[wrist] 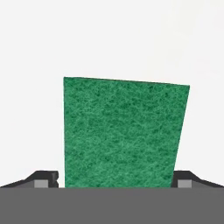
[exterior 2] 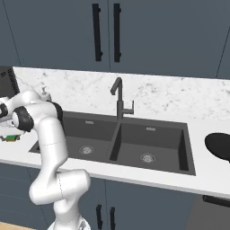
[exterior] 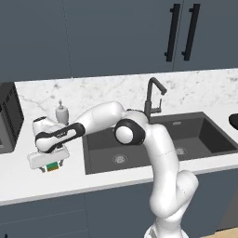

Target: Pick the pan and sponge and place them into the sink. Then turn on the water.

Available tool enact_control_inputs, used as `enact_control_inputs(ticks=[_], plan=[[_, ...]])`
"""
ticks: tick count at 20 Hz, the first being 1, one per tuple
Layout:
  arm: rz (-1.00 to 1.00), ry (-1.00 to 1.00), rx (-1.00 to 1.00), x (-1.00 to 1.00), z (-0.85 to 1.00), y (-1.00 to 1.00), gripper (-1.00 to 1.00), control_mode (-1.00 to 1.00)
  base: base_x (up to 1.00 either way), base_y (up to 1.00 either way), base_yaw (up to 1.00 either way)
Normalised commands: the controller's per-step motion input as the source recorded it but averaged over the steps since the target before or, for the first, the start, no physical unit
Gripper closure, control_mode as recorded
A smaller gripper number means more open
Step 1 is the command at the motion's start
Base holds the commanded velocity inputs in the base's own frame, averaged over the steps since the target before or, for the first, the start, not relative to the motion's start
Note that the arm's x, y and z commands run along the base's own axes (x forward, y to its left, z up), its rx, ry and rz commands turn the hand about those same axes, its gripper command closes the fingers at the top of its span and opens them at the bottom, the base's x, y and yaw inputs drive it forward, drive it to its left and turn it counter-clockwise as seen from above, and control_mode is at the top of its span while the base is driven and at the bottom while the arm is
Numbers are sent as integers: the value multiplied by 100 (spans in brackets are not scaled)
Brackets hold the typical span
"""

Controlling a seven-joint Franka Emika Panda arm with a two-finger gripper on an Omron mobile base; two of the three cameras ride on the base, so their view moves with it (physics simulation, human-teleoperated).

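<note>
The green sponge (wrist: 124, 131), orange-brown underneath, lies on the white counter left of the sink (exterior: 139, 165). My gripper (wrist: 116, 183) hangs straight over the sponge (exterior: 53, 166) and is open, one finger at each side of it, with a thin gap at the left finger. From the right base camera the sponge (exterior 2: 11, 138) peeks out under my hand at the left edge. The black pan (exterior 2: 219, 145) sits on the counter right of the sink (exterior 2: 112, 168), far from my hand; its edge (exterior: 234, 122) is cut off by the picture. The dark gooseneck faucet (exterior: 151, 95) stands behind the basins.
A white soap dispenser (exterior: 61, 112) stands at the back, just behind my hand. A dark microwave (exterior: 9, 118) fills the counter's left end. My own arm arches over the left basin. Dark cabinets hang above.
</note>
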Motion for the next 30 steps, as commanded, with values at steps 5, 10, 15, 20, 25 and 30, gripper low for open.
enact_control_inputs(ticks=[5, 10, 15, 20, 25, 30], plan=[[0, 0, 0, 0, 0, 0, -100, -100, 0, 0, 0], [0, 0, 0, 0, 0, 0, -100, -100, 0, 0, 0], [0, 0, 0, 0, 0, 0, -100, -100, 0, 0, 0], [0, 0, 0, 0, 0, 0, 100, -100, 0, 0, 0], [0, -3, 0, -2, 0, -6, 100, -100, 0, 0, 0], [-9, -1, 0, -26, 20, -48, 100, -100, 0, 0, 0]])
